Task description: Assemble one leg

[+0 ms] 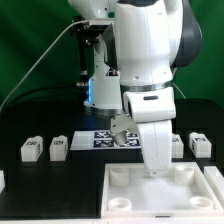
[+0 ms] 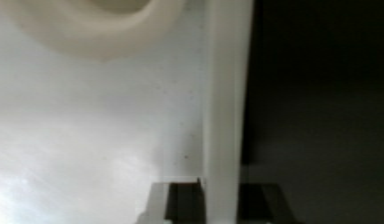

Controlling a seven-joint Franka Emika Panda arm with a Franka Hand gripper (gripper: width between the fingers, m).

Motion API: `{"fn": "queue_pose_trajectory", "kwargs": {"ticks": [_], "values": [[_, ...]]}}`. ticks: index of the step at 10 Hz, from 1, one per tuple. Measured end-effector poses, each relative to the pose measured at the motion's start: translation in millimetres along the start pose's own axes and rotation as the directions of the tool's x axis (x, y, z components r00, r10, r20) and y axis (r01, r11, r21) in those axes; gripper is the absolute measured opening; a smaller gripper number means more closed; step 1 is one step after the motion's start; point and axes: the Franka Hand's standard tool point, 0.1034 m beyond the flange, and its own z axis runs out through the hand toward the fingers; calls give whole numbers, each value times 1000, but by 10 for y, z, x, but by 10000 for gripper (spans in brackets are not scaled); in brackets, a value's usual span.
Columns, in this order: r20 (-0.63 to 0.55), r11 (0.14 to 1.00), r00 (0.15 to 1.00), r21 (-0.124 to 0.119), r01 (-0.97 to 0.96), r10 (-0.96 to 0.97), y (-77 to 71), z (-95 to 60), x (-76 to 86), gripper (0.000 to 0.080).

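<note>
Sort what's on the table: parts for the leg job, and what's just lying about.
For the job: legs, two on the exterior view's left, two on its right; square tabletop with corner holes.
Just lying about: marker board.

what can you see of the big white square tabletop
The large square white tabletop, plastic-looking, lies flat on the black table, low on the exterior view's right, cut off by the frame. It has a raised rim and round corner holes. The white robot arm reaches down over its far edge.
</note>
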Motion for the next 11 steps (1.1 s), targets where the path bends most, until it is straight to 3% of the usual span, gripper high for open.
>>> {"fn": "queue_pose_trajectory", "kwargs": {"ticks": [3,6,7,8,9,10,11], "values": [[3,1000,1000,22,-14,14,3,6,59,60],[8,1000,1000,24,-16,16,-5,6,53,60],[8,1000,1000,24,-16,16,-5,8,50,165],[8,1000,1000,24,-17,17,-5,8,47,331],[8,1000,1000,24,-18,17,-5,8,44,331],[8,1000,1000,24,-18,18,-4,7,41,514],[8,1000,1000,24,-19,19,-4,7,38,514]]}}
